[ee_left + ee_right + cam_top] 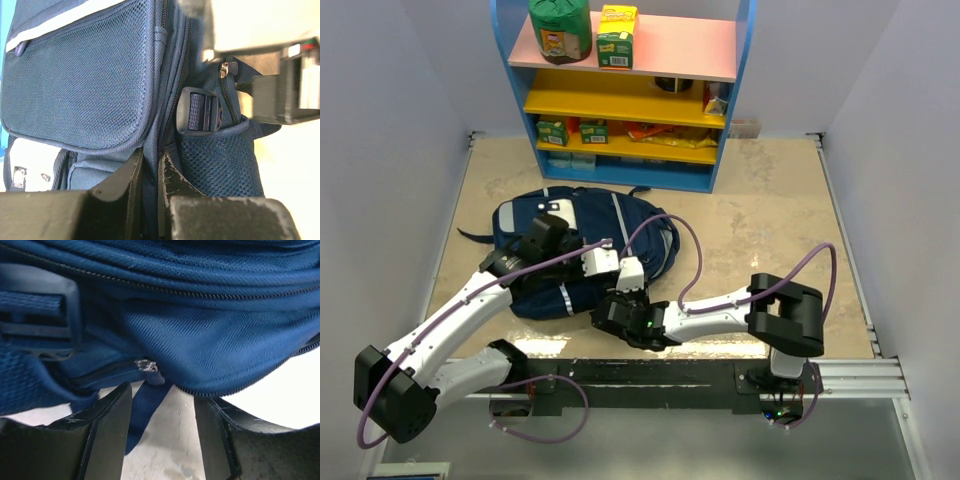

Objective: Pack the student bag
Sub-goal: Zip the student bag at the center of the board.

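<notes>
Top external view: the student bag (590,205) lies flat on the table (760,220) at about 10 o'clock from the middle, the shelf (630,100) beyond it at 12 o'clock; both arms meet at its near edge, the left gripper (603,262) on the fabric, the right gripper (628,290) just beside it at 5 o'clock. Left wrist view: the left gripper (151,180) is clenched on a fold of the bag's side; a buckle (200,111) sits in a mesh pocket (220,160) at 2 o'clock of the fingers. Right wrist view: the right gripper (162,435) stands released, jaws apart under the bag's edge; a zipper pull (146,365) hangs at 11 o'clock, a strap (147,410) dangling between the fingers. The step looks like opening the bag; next the right gripper should nip that small pull, not the strap, while the left holds the fabric taut.
</notes>
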Controlling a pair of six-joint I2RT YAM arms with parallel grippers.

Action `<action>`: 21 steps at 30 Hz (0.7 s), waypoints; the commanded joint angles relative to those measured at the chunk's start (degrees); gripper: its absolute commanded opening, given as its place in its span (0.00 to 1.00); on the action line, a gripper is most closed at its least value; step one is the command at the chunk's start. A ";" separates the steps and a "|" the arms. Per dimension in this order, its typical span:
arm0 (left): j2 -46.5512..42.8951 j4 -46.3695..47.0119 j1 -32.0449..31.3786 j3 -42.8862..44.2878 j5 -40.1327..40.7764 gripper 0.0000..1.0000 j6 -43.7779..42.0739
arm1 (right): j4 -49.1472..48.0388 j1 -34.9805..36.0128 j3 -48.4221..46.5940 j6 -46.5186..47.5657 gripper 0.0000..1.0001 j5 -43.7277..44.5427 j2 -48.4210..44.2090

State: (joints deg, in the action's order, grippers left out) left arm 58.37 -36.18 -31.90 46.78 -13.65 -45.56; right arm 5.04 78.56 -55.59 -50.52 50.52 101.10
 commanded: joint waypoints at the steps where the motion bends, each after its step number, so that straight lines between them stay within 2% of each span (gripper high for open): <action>1: -2.03 -0.38 0.26 3.49 -0.76 0.07 1.26 | -4.33 -1.22 -1.71 3.14 0.54 2.83 0.68; 6: -2.29 -0.73 0.26 3.49 -1.29 0.10 1.44 | -6.88 -2.54 -2.85 4.20 0.49 2.92 3.14; 9: -2.56 -0.56 0.26 2.96 -1.56 0.11 1.53 | -9.86 -2.89 -2.86 5.78 0.40 2.30 3.66; 13: -2.30 -0.55 0.26 2.96 -1.20 0.12 1.53 | -11.19 -2.98 -3.29 6.31 0.24 1.25 4.98; 17: -2.29 -0.73 0.26 3.05 -1.47 0.12 1.53 | -12.33 -2.98 -2.33 6.23 0.14 1.07 5.16; 19: -2.38 -0.82 0.26 3.05 -1.55 0.13 1.53 | -12.42 -3.07 -1.54 6.23 0.00 1.16 4.55; 21: -2.38 -1.17 0.26 3.14 -1.29 0.13 1.44 | -11.37 -3.07 -0.75 5.26 0.00 1.68 3.50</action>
State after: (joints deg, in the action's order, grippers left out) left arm 57.87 -37.41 -31.88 46.83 -13.63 -45.56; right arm -2.61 76.05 -56.29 -44.73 50.22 106.56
